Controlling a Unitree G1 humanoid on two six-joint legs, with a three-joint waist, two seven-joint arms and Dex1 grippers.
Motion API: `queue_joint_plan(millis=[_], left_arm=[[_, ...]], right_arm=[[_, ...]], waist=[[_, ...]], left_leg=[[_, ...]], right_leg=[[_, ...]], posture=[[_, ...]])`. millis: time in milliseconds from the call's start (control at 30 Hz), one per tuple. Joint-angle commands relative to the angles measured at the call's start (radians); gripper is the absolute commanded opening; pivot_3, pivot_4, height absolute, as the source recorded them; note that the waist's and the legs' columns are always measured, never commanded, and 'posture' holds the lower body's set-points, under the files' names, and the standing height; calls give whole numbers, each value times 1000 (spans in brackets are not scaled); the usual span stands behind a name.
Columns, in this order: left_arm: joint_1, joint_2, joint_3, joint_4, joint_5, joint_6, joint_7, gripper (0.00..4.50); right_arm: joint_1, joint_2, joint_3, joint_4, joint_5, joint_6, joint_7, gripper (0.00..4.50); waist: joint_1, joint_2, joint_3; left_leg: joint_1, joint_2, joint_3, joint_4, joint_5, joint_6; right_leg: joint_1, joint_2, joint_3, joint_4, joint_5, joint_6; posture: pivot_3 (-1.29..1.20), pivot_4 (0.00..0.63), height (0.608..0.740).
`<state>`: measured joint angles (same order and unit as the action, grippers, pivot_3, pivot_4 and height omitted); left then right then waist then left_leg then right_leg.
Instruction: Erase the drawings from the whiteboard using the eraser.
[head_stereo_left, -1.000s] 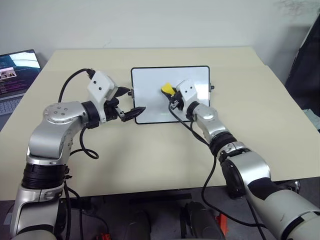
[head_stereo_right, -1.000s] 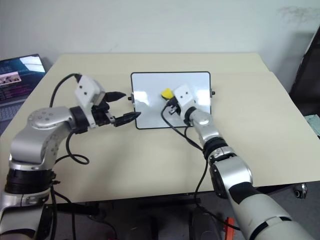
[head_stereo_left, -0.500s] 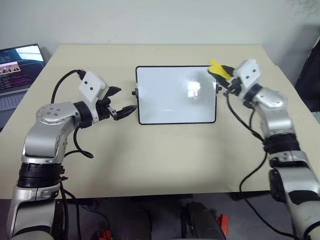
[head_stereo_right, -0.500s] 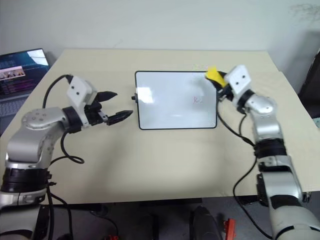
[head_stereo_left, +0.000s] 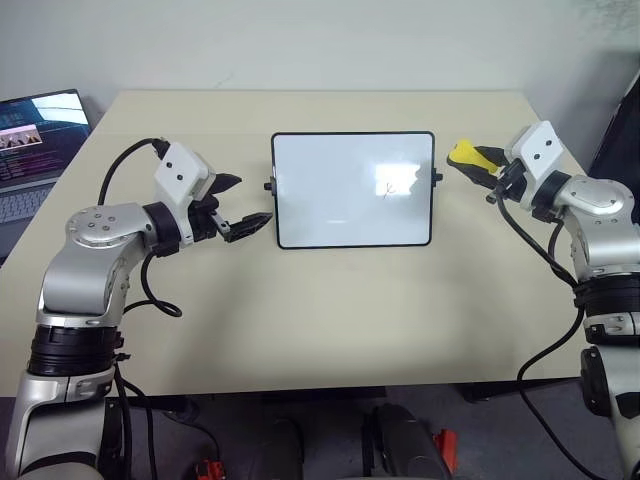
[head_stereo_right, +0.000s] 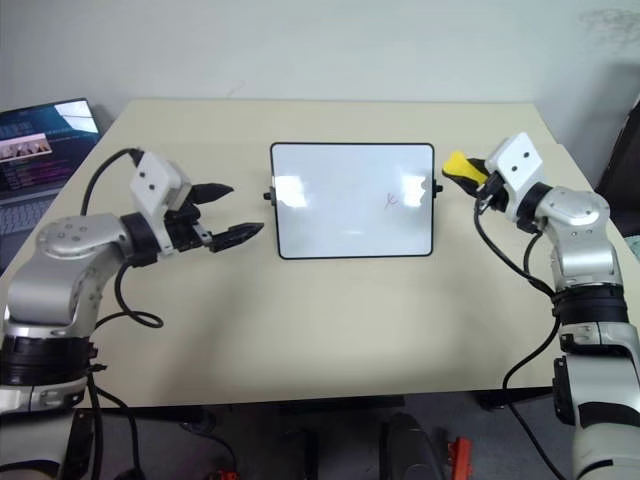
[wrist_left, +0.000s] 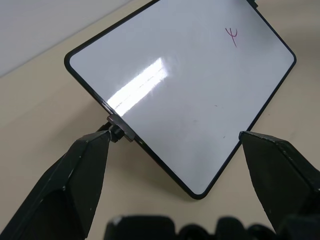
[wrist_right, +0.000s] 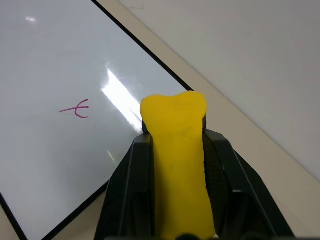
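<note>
The whiteboard (head_stereo_left: 352, 190) stands tilted at the table's middle, black-framed with small knobs on both sides. One small reddish drawing (head_stereo_left: 388, 186) sits on its right half and also appears in the left wrist view (wrist_left: 232, 36) and the right wrist view (wrist_right: 76, 108). My right gripper (head_stereo_left: 478, 158) hovers just beyond the board's right edge, shut on the yellow eraser (head_stereo_left: 463, 154), whose yellow block (wrist_right: 179, 150) sticks out between the black fingers. My left gripper (head_stereo_left: 252, 198) is open beside the board's left edge, its fingertips either side of the left knob (wrist_left: 119, 131) and apart from it.
A laptop (head_stereo_left: 35, 140) with a lit screen stands off the table's back left corner. The beige table (head_stereo_left: 330, 310) has bare surface in front of the board. A dark object (head_stereo_left: 620, 130) stands past the table's right edge.
My right gripper has carried the eraser from over the board's middle to beyond its right edge, uncovering the reddish mark. The head camera shifted; the left gripper stays about where it was.
</note>
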<state>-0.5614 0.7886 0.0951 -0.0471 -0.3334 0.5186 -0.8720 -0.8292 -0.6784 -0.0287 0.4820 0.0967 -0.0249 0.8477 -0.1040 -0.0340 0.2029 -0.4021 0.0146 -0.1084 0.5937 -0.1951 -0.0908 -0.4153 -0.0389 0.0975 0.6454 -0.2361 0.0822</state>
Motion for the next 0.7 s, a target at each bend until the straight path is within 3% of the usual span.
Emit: queue_joint_plan(millis=[33,467,700], left_arm=[[-16,21,21,-42,-12,-5,-13,4500],[-11,36,17,-33,-3,-9,-27,4500],[-27,28,4,-25,2,-15,-29,4500]], right_arm=[[6,-27,-30,-61,22,12,13,973],[42,-151,-33,-59,12,6,103,973],[47,-155,-32,-72,20,14,98,973]], waist=[[0,0,0],[15,0,0],[15,0,0]], left_leg=[[0,0,0,0,0,0],[1,0,0,1,0,0],[1,0,0,2,0,0]], right_leg=[[0,0,0,0,0,0],[0,0,0,1,0,0],[1,0,0,1,0,0]], posture=[[0,150,740],[0,150,740],[0,150,740]])
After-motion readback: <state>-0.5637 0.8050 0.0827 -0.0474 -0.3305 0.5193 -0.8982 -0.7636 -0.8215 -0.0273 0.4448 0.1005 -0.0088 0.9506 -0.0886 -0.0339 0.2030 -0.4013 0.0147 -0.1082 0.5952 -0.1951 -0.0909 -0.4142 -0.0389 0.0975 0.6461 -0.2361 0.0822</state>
